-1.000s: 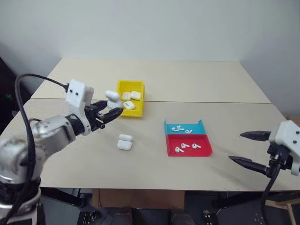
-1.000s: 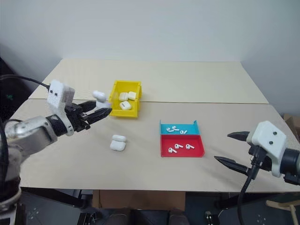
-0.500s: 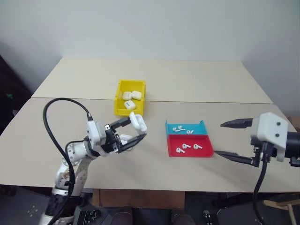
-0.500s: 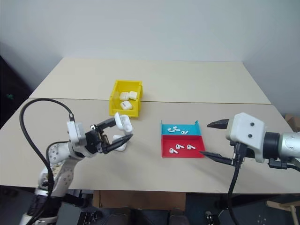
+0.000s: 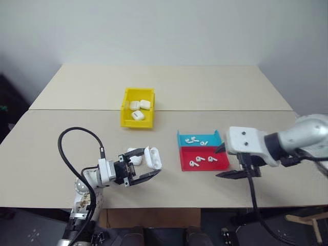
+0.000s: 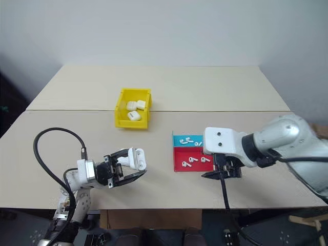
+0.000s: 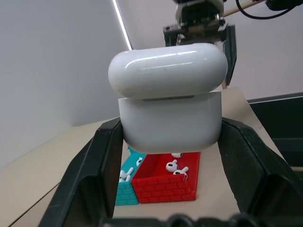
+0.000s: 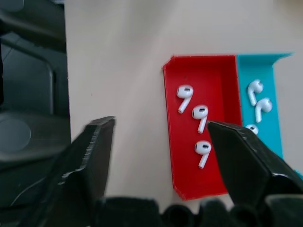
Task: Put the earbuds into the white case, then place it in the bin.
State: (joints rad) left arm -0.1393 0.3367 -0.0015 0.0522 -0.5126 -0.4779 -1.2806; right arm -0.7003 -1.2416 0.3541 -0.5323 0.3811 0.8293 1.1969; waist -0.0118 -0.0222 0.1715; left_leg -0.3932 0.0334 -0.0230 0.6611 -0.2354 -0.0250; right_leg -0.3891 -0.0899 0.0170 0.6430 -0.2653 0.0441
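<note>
Two robot hands work the near edge of a beige counter (image 5: 215, 92). The left hand (image 5: 141, 169) is clamped on the white case (image 5: 152, 157), holding it well above the surface near the front left, its two black fingers pinching the lower body from either side while the rounded lid stands clear above them. The right hand (image 8: 158, 142) hovers with its fingers spread and empty over the near end of the red tray (image 5: 218, 165), where three earbuds (image 5: 202, 161) lie loose; more sit in the blue tray (image 5: 212, 140) touching it on the far side. The yellow bin (image 5: 125, 110), already holding three cases, stands well apart toward the far left, and another case (image 5: 134, 155) rests on the counter just behind the held one.

The case looks light, rigid and glossy, so likely slippery; a pinch across its flat lower sides, below the lid seam, seems the safest hold and leaves the hinge free. The earbuds appear tiny, smooth and prone to skidding or flicking away; each probably wants a gentle pinch across its bulb or stem.
</note>
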